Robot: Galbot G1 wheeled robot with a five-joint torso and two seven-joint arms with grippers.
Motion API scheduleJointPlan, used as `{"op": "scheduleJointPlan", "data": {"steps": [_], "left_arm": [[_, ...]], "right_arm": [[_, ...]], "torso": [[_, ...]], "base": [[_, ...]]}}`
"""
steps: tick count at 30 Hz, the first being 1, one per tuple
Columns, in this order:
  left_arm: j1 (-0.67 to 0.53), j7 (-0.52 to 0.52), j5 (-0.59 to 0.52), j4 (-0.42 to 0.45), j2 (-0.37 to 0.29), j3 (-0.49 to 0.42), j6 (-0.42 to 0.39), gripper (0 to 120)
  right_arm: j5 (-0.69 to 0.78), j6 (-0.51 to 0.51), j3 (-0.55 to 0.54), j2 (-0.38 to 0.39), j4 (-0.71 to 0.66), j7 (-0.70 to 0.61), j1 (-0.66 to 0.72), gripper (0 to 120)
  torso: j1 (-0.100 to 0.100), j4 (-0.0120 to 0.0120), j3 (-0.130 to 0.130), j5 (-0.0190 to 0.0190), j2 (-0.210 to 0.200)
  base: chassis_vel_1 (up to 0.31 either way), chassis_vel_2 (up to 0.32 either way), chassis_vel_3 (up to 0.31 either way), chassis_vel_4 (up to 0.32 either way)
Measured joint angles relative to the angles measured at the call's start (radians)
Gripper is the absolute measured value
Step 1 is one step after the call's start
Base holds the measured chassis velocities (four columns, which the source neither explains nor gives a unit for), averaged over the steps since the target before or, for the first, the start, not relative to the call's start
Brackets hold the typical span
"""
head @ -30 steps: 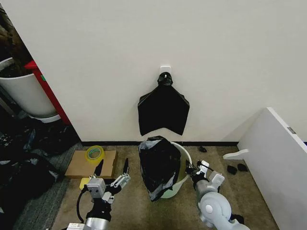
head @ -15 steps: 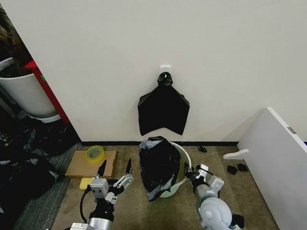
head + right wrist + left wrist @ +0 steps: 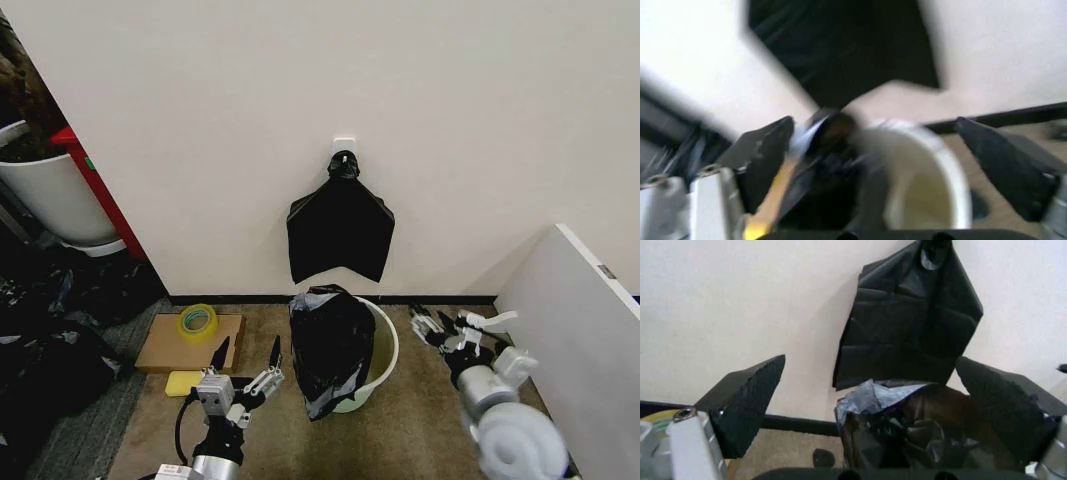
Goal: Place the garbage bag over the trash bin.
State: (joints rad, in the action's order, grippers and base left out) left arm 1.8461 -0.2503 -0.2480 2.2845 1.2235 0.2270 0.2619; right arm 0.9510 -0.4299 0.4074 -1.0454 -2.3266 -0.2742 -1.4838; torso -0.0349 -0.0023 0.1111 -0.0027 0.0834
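Black plastic: the garbage bag [image 3: 330, 345] hangs draped over the left side of the trash bin [image 3: 388, 345], covering that wall and part of the mouth; we see its crinkled folds sagging inside the bin in the left wrist view [image 3: 907, 430].
Bin: off-white, standing on the carpet just in front of the wall, its right rim and pale inside bare [image 3: 920, 175].
Step in hand: we judge the bag to be only half on; the right part of the rim is not yet wrapped.
Left gripper [image 3: 247, 362]: high over the carpet, just left of the bag-covered side, not touching it; its dark fingers [image 3: 750, 400] stand spread and hold nothing.
Right gripper [image 3: 440, 328]: to the right of the bin and apart from the rim; we see its pads [image 3: 767, 150] parted wide, with nothing between them.
Nearby: a flat black bundle [image 3: 341, 228] hangs from a wall hook above the bin; a roll of yellow tape [image 3: 197, 321] sits on a cardboard box [image 3: 165, 350] to the left; a white panel [image 3: 580, 330] stands to the right.
Next move calls for: in our judgement, taking hold of the bag's free edge and drawing it across to the bare right rim, while the far side is kept from slipping off; thin film may slide or tear if pulled hard.
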Motion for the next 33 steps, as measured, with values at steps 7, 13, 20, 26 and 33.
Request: {"op": "scheduleJointPlan", "data": {"steps": [7,13,20,26,33], "left_arm": [[0.001,0.0,0.012,-0.006,-0.001,-0.011,0.0,100],[0.016,0.0,0.014,-0.013,0.0,-0.008,0.008,100],[0.013,0.0,0.014,-0.016,0.002,-0.015,0.01,100],[0.009,0.0,0.01,-0.018,-0.001,-0.017,0.01,100],[-0.012,0.003,-0.032,-0.015,-0.053,-0.023,-0.033,100]], "right_arm": [[-0.055,-0.107,-0.091,0.018,0.048,0.029,0.056,98],[-0.111,-0.108,-0.145,0.007,0.143,0.01,0.085,75],[-0.116,-0.088,-0.158,-0.006,0.176,0.004,0.1,50],[-0.154,-0.075,-0.173,-0.01,0.199,0.001,0.118,29],[-0.173,-0.067,-0.173,-0.008,0.191,-0.007,0.109,3]], "torso": [[0.0,0.0,0.0,0.0,0.0],[0.0,0.0001,0.0,0.0002,0.0],[0.0,0.0001,0.0,0.0001,0.0],[0.0,0.0,0.0,0.0002,0.0],[0.0,0.0,0.0,0.0001,0.0]], "base": [[0.0,0.0,0.0,0.0],[0.0,0.0,0.0,0.0],[0.0,0.0,0.0,0.0],[0.0,0.0,0.0,0.0],[0.0,0.0,0.0,0.0]]}}
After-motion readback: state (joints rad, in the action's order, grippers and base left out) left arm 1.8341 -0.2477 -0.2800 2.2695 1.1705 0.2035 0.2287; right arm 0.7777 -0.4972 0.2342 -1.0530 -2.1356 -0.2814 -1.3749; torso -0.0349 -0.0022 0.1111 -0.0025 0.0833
